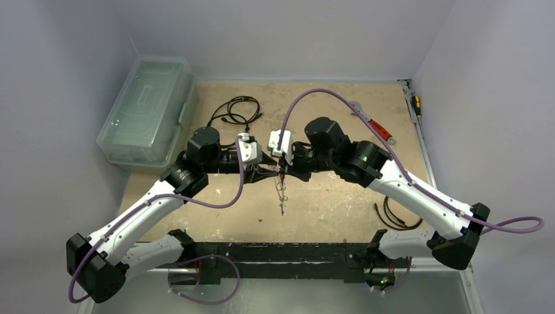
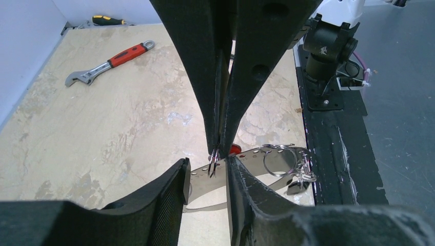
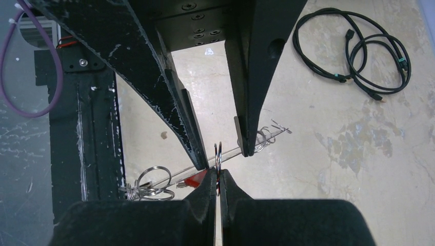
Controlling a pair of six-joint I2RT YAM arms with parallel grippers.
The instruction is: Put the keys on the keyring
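My right gripper is shut on the rim of a silver ring of the keyring, holding it upright on edge. My left gripper is open, with one finger on each side of that ring and not touching it. Below the grippers a thin metal strip with more rings trails toward the table's front. A key's red tag peeks out behind the fingers. A dark piece lies by the loose rings. The key blades are hidden.
A red-handled wrench lies at the back right. A coiled black cable is at the back middle and another cable at the front right. A clear plastic box stands at the left. A screwdriver lies by the right wall.
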